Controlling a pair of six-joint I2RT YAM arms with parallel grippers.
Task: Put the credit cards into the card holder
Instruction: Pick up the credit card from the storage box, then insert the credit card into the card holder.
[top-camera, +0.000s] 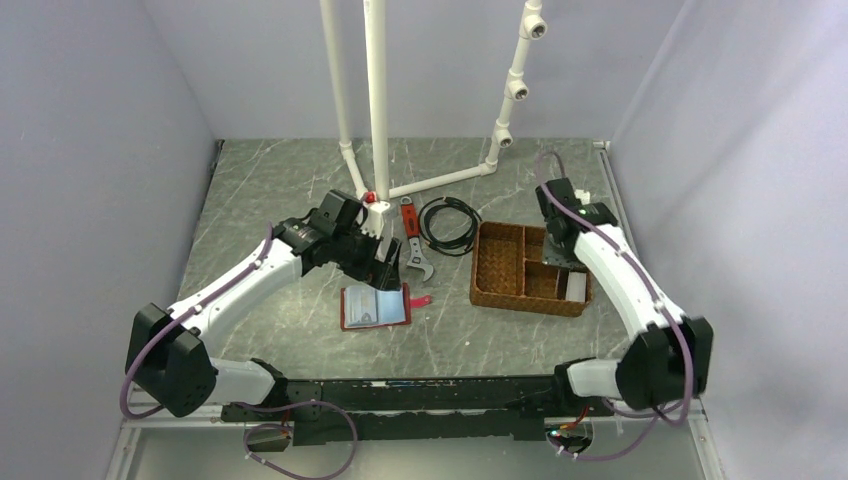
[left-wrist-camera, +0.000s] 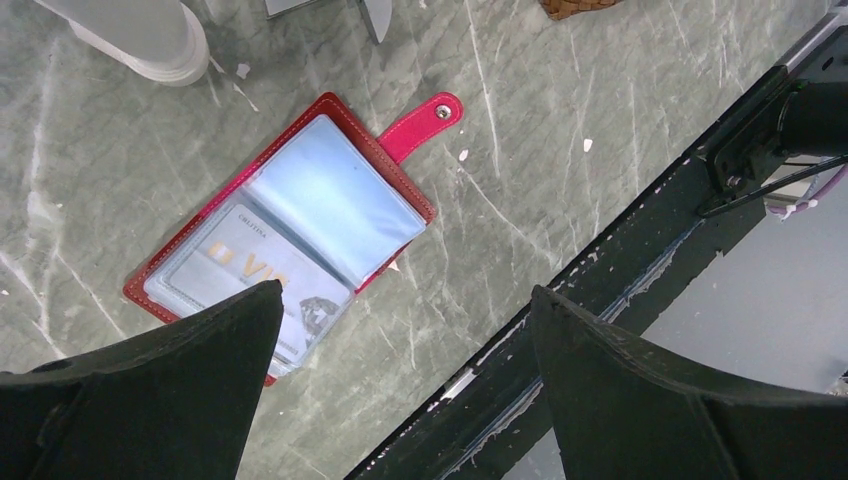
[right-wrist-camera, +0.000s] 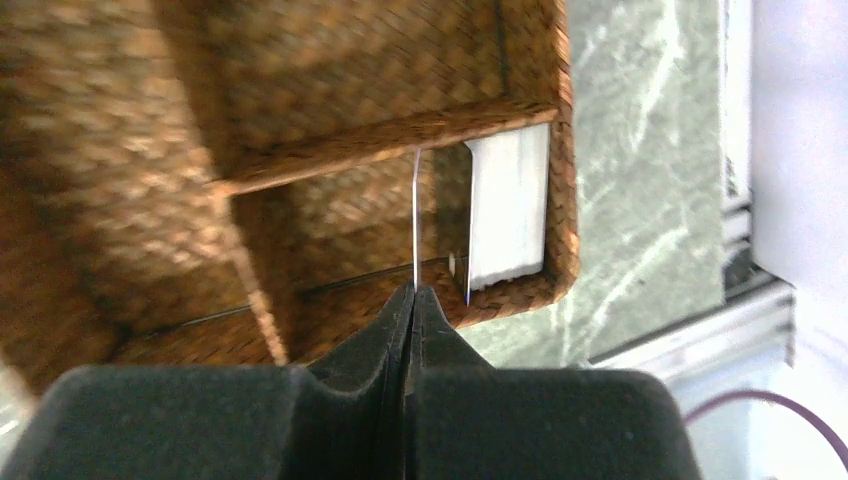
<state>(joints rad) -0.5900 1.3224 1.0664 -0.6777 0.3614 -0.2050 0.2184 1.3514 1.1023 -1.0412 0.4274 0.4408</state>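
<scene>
The right gripper (right-wrist-camera: 412, 295) is pinched shut on a card (right-wrist-camera: 415, 215), which shows edge-on as a thin line standing up from the fingertips. It hangs over the tray (right-wrist-camera: 350, 150), above the compartment at the tray's 4 o'clock corner in the top view. In that compartment a white card (right-wrist-camera: 510, 205) lies against the outer wall, at 3 o'clock from the held one in the wrist view and apart from it.

The left gripper (left-wrist-camera: 405, 290) is spread wide with nothing between its fingers, hovering above the table (left-wrist-camera: 560, 130). In the top view the wallet (left-wrist-camera: 330, 190) lies at 6 o'clock from it, open and flat, clear pockets up. Its snap tab (left-wrist-camera: 425, 118) stretches toward 3 o'clock. One pocket holds a printed card (left-wrist-camera: 235, 275), partly hidden behind a finger.

The tray sits at 3 o'clock from the wallet, well apart. A wrench (top-camera: 414, 243) and a coiled cable (top-camera: 449, 222) lie at 12 to 1 o'clock from the wallet, and white pipes (top-camera: 378, 100) rise beyond them.
</scene>
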